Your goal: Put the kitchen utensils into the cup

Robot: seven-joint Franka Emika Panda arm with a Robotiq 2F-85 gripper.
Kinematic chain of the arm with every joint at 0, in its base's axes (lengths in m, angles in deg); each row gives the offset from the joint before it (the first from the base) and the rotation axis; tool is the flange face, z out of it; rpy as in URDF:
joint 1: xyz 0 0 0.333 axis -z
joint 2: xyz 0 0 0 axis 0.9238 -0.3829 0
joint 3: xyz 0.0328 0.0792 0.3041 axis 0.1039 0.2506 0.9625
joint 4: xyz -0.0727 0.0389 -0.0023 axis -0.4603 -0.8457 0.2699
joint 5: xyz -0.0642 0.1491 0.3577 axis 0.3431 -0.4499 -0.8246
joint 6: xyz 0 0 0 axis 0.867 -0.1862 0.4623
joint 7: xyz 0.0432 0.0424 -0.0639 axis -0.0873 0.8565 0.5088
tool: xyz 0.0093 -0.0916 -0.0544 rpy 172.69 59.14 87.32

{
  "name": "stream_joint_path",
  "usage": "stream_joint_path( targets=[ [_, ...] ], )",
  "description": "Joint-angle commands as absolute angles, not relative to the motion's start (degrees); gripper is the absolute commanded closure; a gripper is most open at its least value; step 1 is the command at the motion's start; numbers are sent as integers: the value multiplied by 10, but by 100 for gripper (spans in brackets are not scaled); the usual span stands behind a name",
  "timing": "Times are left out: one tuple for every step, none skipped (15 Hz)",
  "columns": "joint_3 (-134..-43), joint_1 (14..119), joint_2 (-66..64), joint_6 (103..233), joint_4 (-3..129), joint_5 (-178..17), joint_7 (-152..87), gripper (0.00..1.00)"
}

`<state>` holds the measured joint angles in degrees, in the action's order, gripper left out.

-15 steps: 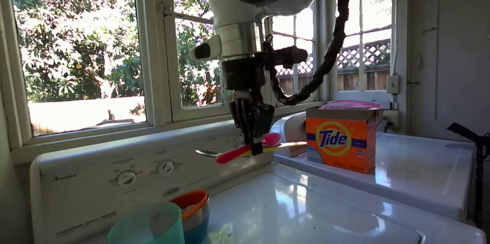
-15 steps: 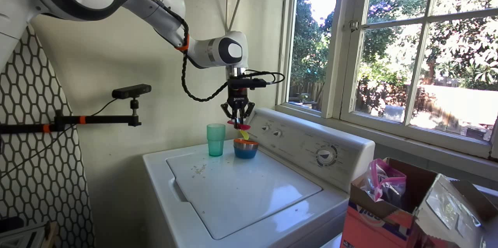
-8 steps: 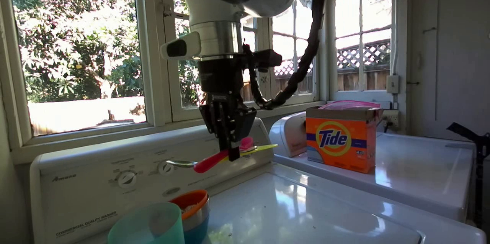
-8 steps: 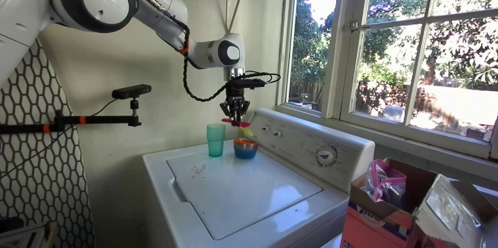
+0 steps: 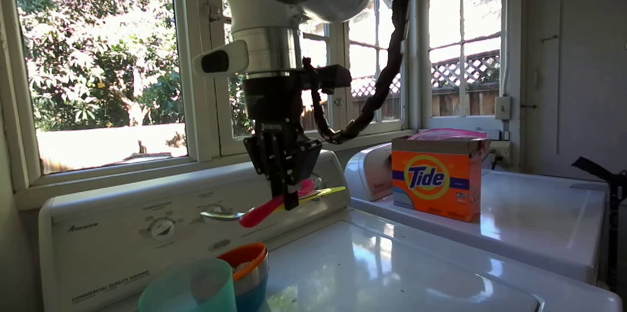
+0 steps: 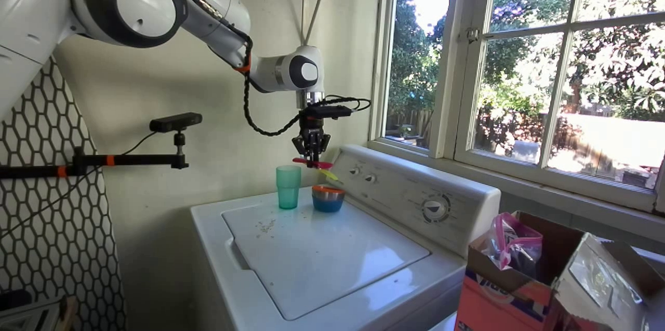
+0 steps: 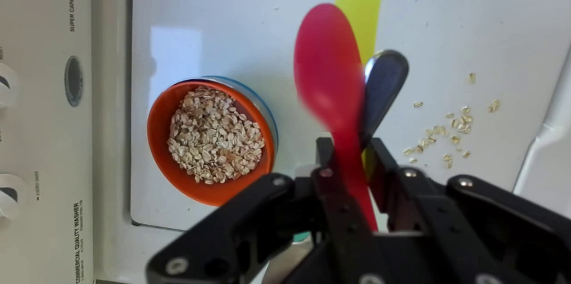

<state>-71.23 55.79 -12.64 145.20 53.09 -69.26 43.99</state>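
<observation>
My arm (image 6: 210,32): glossy white shell, rounded links. My joint caps (image 6: 146,7): pale discs, black surrounds. My wrist collar (image 5: 269,52): silver metal. My wrist lobe (image 5: 236,55): white, dark oval inset. My cable (image 5: 400,18): black, twisted-looking, held to the arm by orange bands (image 6: 242,67). My camera housing (image 5: 334,76): black. My pincer (image 7: 352,148): black, jointed, silver screws (image 7: 177,265), white ROBOTIQ lettering (image 5: 272,127).

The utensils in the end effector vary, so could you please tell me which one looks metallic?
The silver spoon, whose shiny end juts left in an exterior view; the red spoon and yellow utensil are brightly coloured, without its metallic shine.
</observation>
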Motion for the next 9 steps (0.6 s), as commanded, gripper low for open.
stream_joint_path(
  targets=[
    [-715,547,-126,1423,520,-682,460,94],
    [-715,545,-121,1412,521,-679,468,94],
    [-713,544,-117,1401,522,-679,478,94],
    [-712,543,-115,1391,521,-679,487,94],
    [-710,541,-115,1382,519,-679,498,94],
    [-709,539,-116,1375,516,-679,508,94],
    [-709,536,-119,1368,510,-677,513,94],
    [-711,532,-123,1357,502,-674,516,94],
    [-712,529,-128,1348,495,-671,520,94]
  ],
)
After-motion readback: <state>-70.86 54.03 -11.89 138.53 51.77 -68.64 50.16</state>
